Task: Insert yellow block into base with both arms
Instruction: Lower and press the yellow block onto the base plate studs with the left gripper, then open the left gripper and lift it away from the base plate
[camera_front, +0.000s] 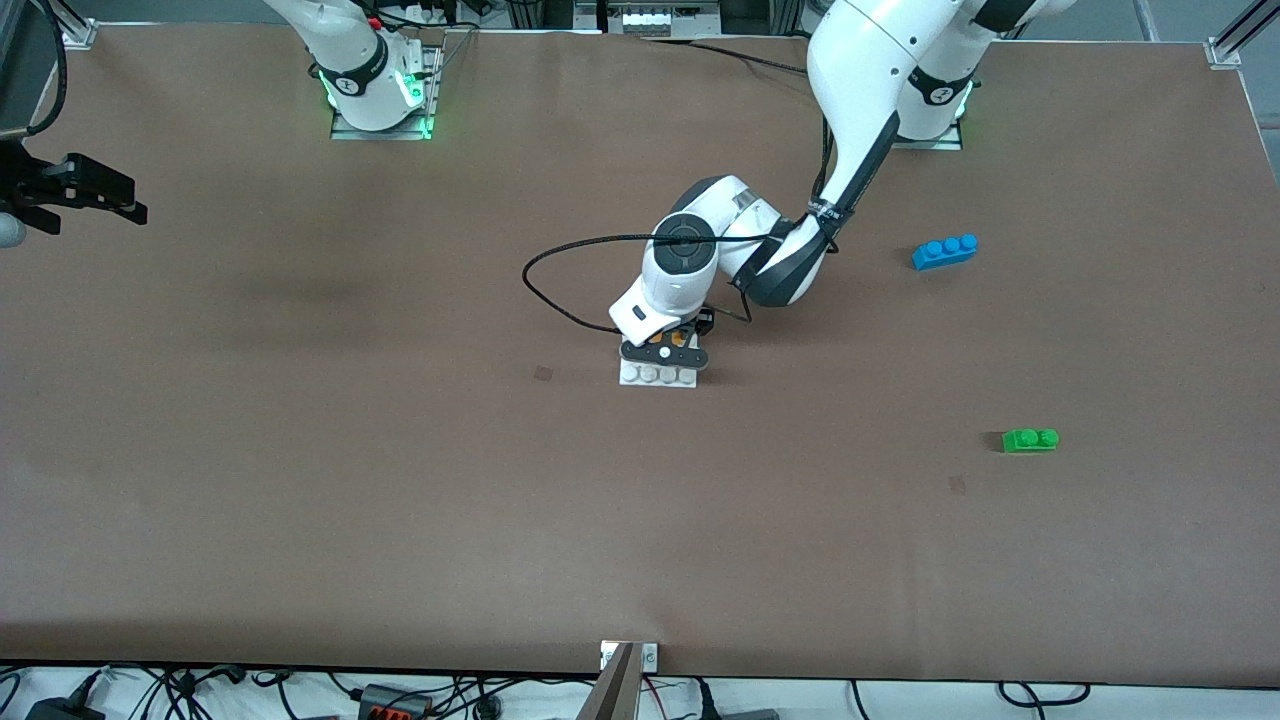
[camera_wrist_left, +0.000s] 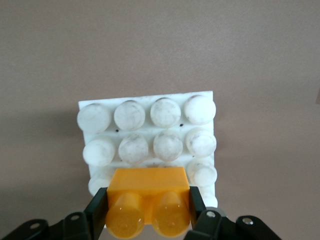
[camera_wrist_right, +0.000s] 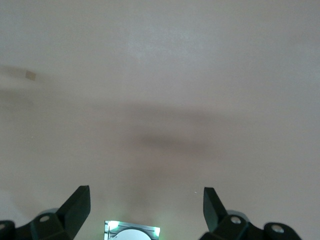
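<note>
The white studded base (camera_front: 657, 375) lies mid-table. My left gripper (camera_front: 668, 348) is down over the part of the base farther from the front camera, and only a sliver of the yellow block (camera_front: 680, 340) shows under it. In the left wrist view the gripper (camera_wrist_left: 147, 206) is shut on the yellow block (camera_wrist_left: 147, 197), one finger (camera_wrist_left: 97, 210) on each end. The block rests on the base (camera_wrist_left: 150, 127) at an inner row, with several studs bare around it. I cannot tell whether it is pressed in. My right gripper (camera_front: 95, 195) waits open and empty over bare table at the right arm's end, as the right wrist view (camera_wrist_right: 146, 200) shows.
A blue three-stud brick (camera_front: 944, 251) lies toward the left arm's end of the table. A green two-stud brick (camera_front: 1030, 440) lies nearer the front camera than the blue one. A black cable (camera_front: 560, 270) loops beside the left wrist.
</note>
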